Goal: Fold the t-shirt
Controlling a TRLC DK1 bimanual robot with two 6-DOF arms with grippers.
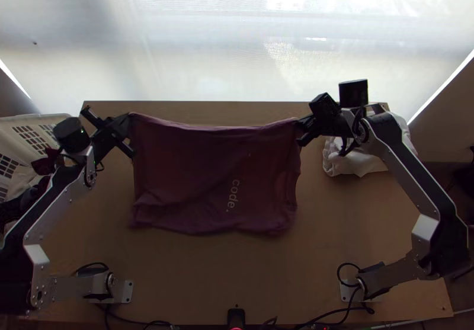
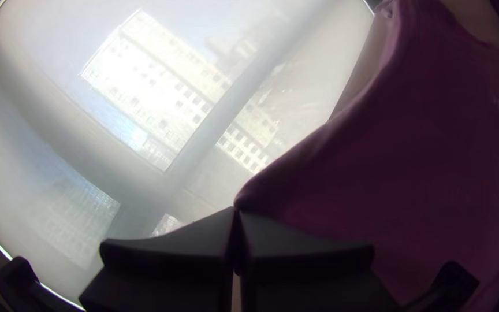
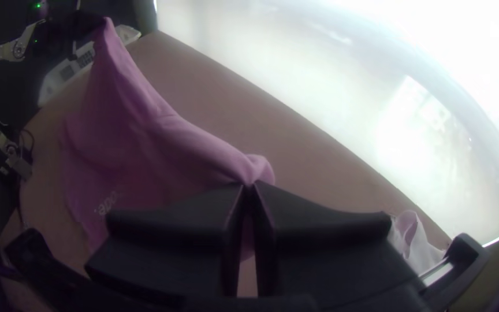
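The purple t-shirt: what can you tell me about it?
The t-shirt is soft-looking purple cloth with pale lettering. It is stretched broadly over the table, its two far corners pinched and raised: one in the left claw, the other in the right claw. The edge between them sags slightly; the near part is rumpled.

The left arm point(image 1: 61, 195) and the right arm point(image 1: 412, 173) have long, silver-grey links edged in black, with round joints dotted with small screws. A black drum point(image 1: 70, 134) caps the left wrist, with a tiny green light on it; another black drum point(image 1: 354, 94) tops the right. The left gripper point(image 1: 130, 118) and right gripper point(image 1: 300, 122) are matt black, their fingers wide and flat, tapering at the tips. Black cables loop beside the pale, screwed-down base plates point(image 1: 128, 292).
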